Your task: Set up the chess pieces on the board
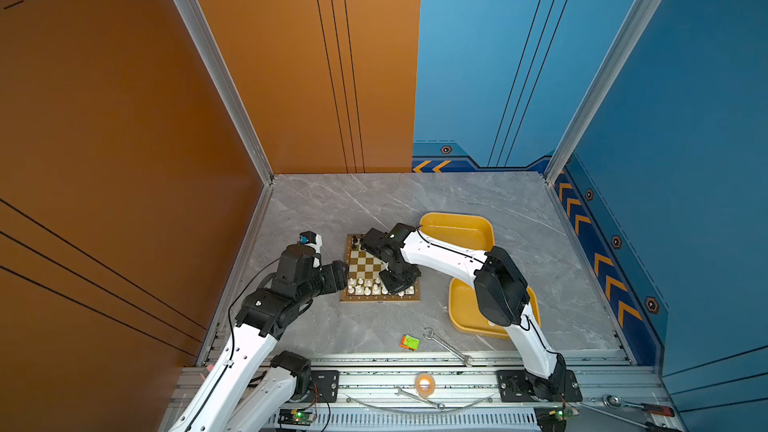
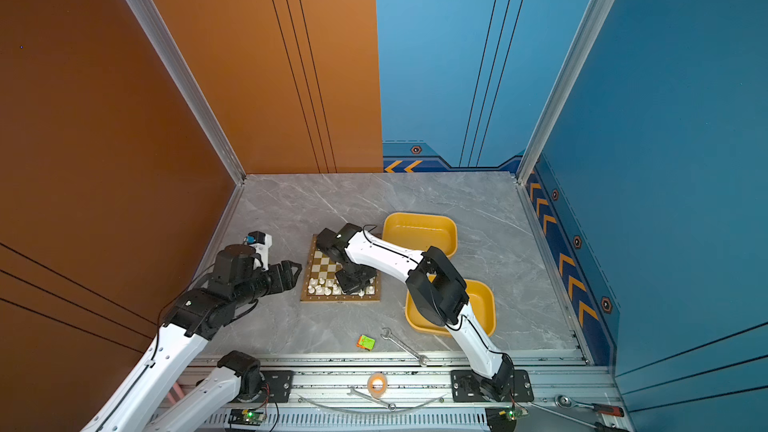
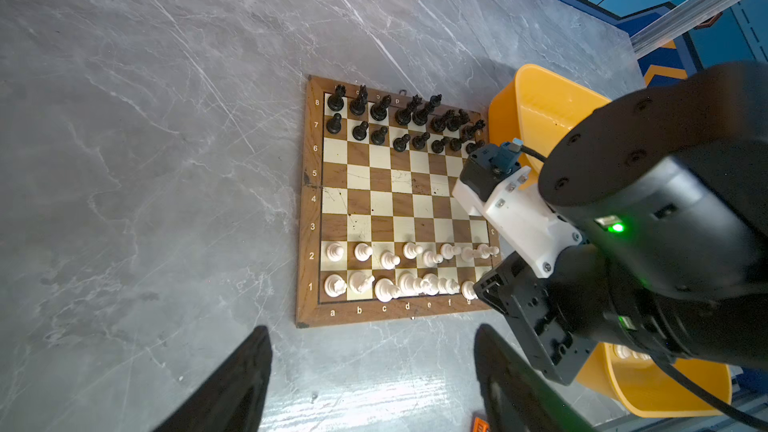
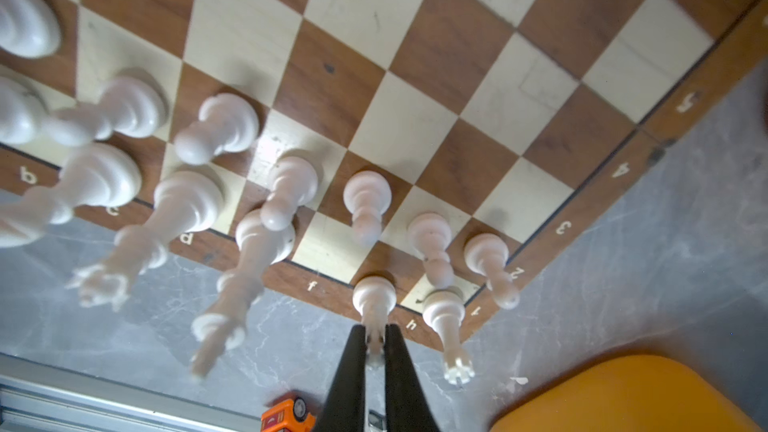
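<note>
Counter [image 1: 374,201]: board [image 3: 401,178] mid-counter. Black pieces [image 3: 379,135] fill two rows toward far edge, white pieces [image 3: 362,251] two rows toward near edge.

Step, I judge: seating late white back-row piece.
- My right tool [image 4: 376,342]: pressed onto head of white piece [image 4: 374,290] standing on g1, beside corner rook [image 4: 444,313].
- My left tool [image 3: 372,332]: spread, holding nothing, off board's a-side.

Next: let go, rise straight, miss rook.

Held head hidden by fingers, kind unclear. f1 looks bare, unsure. In both top views that corner shows beside my right tool.

walls: orange panels [image 1: 124,118] 9 to 12 o'clock, blue panels [image 1: 498,56] 12 to 3 | trim: orange-chevron band [image 1: 598,259] low at 3 o'clock | desk [image 1: 332,209]: grey veined marble | frame: aluminium corner posts [image 1: 216,72], rail [image 1: 415,367] at 6 o'clock | light: even
</note>
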Controlling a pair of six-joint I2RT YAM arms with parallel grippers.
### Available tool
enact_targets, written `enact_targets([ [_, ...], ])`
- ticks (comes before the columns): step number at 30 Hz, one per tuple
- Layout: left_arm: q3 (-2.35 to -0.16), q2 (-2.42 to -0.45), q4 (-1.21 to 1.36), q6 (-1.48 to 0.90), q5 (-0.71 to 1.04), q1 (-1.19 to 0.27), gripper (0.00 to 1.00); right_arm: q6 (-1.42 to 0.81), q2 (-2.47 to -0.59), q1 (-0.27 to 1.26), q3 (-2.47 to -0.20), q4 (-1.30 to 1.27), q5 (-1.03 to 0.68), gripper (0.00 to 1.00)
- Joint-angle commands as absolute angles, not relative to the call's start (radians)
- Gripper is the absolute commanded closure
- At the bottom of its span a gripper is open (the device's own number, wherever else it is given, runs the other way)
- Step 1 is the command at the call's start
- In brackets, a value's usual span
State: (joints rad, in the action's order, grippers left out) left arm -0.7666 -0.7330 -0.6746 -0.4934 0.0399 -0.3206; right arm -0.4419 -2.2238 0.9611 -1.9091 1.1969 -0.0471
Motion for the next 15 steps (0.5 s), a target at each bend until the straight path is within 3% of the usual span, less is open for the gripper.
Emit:
enact_targets([
  [1,-0.752,-0.725,-0.693,-0.479,0.049,-0.311,0.22,-0.442,-2.239,0.966,-1.908,1.233,-0.019,0.95],
  [15,-0.762,-0.736,-0.693,-0.473,0.042,-0.306,0.23,-0.438,-2.249,0.948,-1.92,1.235,0.002,0.97],
])
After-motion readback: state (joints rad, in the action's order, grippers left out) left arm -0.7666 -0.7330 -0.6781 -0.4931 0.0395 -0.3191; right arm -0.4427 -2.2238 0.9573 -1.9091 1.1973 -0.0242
